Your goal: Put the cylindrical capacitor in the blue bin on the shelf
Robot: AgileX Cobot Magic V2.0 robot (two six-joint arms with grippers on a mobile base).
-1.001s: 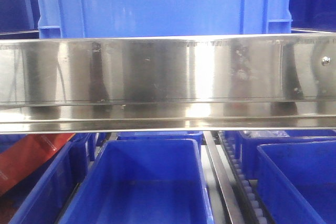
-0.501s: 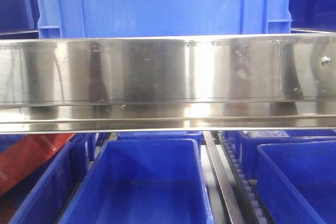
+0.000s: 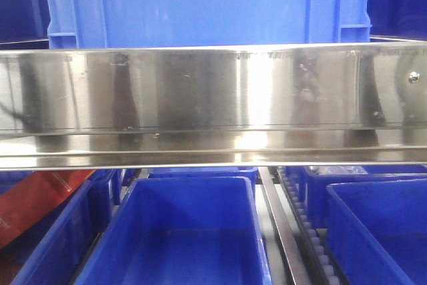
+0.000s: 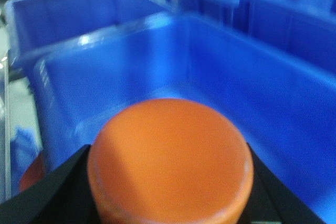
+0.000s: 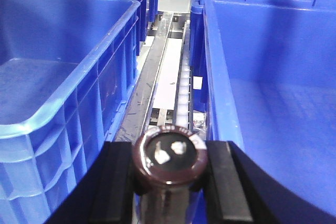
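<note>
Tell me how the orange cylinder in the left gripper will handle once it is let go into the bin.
The cylindrical capacitor shows a round, smooth end face, so laid on its side in the blue bin it would probably roll. It looks rigid: no squashing shows in the left gripper. Its smooth skin may slip in a loose grip.

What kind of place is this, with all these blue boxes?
Probably a warehouse or factory storeroom: rows of blue plastic bins, a shiny steel shelf rail, and roller tracks running between the bins.
</note>
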